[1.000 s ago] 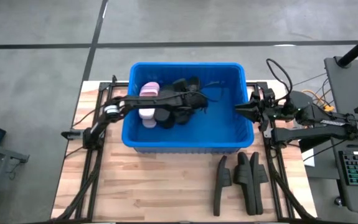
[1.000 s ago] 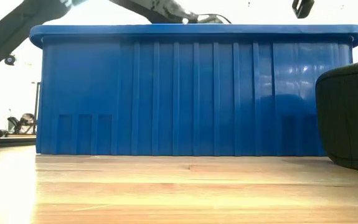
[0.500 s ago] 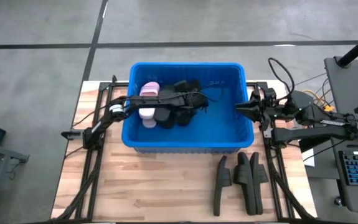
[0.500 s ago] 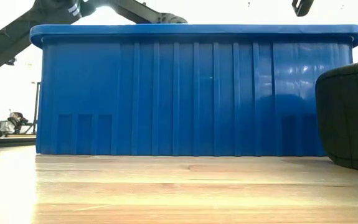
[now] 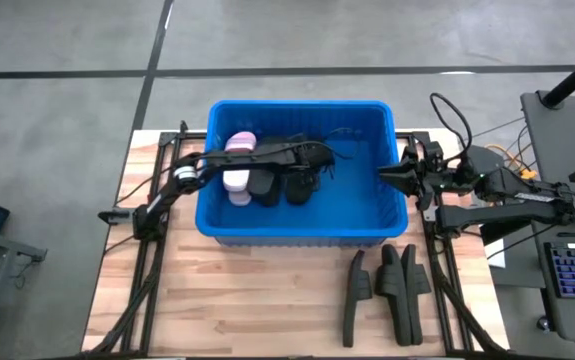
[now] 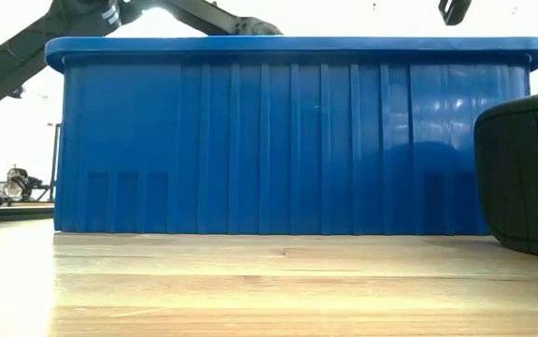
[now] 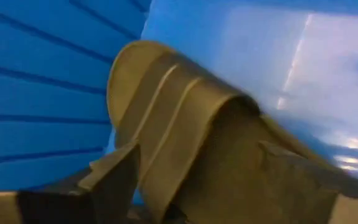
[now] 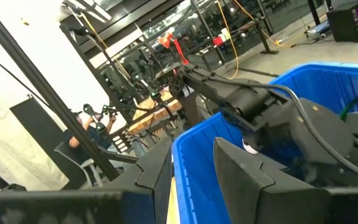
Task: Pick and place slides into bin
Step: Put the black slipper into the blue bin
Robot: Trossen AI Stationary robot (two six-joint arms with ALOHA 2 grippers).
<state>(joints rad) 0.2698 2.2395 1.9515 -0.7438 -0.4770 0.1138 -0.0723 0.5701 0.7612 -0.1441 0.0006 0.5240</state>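
Slides lie in the bin; left claw spread wide above them, holding nothing. Right claw at bin's rim, fingers narrowly apart, empty.

Low view: bin wall hides all contents; left tool out of sight behind rim, right tool partly in sight above it. Black slide at right cut by picture edge, only one end shows. Left wrist view: slide blurred, cut at bottom edge; left tool fingers part shown, contact with slide unclear. High view: black slides in bin merge into dark mass under left arm; count unclear. Right wrist view: right tool fingertips overlap bin rim; gap hard to judge.
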